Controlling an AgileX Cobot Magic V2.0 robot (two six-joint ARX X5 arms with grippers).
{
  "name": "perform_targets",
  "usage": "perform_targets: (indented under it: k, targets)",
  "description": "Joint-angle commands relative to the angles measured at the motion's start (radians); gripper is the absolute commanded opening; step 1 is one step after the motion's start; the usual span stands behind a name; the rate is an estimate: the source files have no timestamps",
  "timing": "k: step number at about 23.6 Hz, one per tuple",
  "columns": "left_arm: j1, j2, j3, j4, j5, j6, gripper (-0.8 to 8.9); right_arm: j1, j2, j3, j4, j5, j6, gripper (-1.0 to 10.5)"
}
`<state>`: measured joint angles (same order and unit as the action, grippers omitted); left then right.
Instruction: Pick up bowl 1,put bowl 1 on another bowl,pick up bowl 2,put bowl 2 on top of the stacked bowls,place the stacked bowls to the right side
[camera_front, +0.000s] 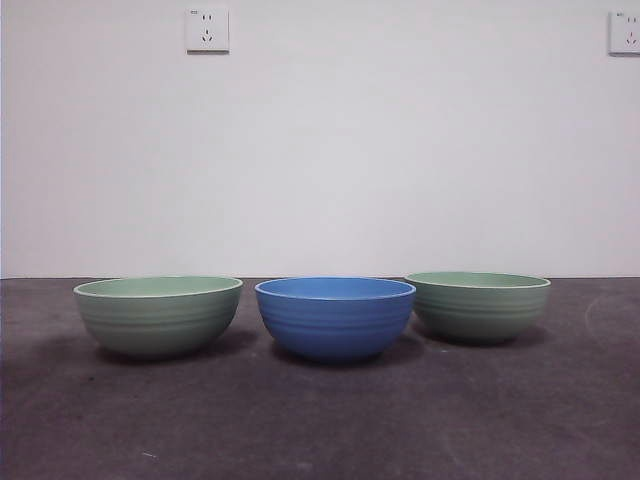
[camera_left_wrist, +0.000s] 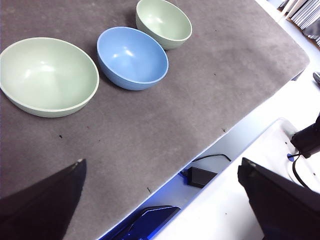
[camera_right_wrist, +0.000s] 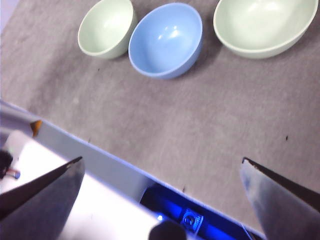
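Three ribbed bowls stand apart in a row on the dark grey mat. The blue bowl (camera_front: 335, 318) is in the middle, with one pale green bowl (camera_front: 158, 315) to its left and another pale green bowl (camera_front: 478, 306) to its right. All are upright and empty. My left gripper (camera_left_wrist: 162, 162) hangs open, high over the table's front edge, nearest the left green bowl (camera_left_wrist: 47, 75); the blue bowl (camera_left_wrist: 131, 57) lies beyond it. My right gripper (camera_right_wrist: 161, 160) is open too, nearest the right green bowl (camera_right_wrist: 262, 25) and well short of the blue bowl (camera_right_wrist: 166, 39). Neither gripper shows in the front view.
The mat (camera_front: 320, 420) stretches bare in front of the bowls. A white wall with two sockets (camera_front: 207, 29) stands behind. Off the table's front edge (camera_left_wrist: 235, 135) lie a black adapter (camera_left_wrist: 202, 176) and cable.
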<state>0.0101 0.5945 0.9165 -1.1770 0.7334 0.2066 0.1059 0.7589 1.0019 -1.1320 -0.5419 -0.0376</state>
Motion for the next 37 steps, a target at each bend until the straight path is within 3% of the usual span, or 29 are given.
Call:
perform_targets:
  k: [1,8,20,29,33,37]
  targets:
    - [-0.003,-0.001,0.001,0.005,0.0,-0.002,5.66,0.002,0.046,0.003,0.093,0.032,0.092,5.4]
    - [-0.003,-0.001,0.001,0.005,0.0,-0.002,5.66,0.002,0.249,0.003,0.317,0.15,0.188,5.4]
    - [-0.003,-0.001,0.001,0.005,0.0,-0.004,5.66,0.002,0.653,0.003,0.619,0.242,0.226,5.3]
    - [-0.003,-0.001,0.001,0.005,0.0,-0.004,5.66,0.002,0.832,0.003,0.763,0.282,0.232,5.3]
    - [-0.003,-0.001,0.001,0.005,-0.001,-0.005,5.66,0.002,0.885,0.003,0.803,0.317,0.232,4.0]
    - [-0.003,-0.001,0.001,0.005,-0.001,-0.004,5.66,0.002,0.912,0.003,0.825,0.318,0.231,3.5]
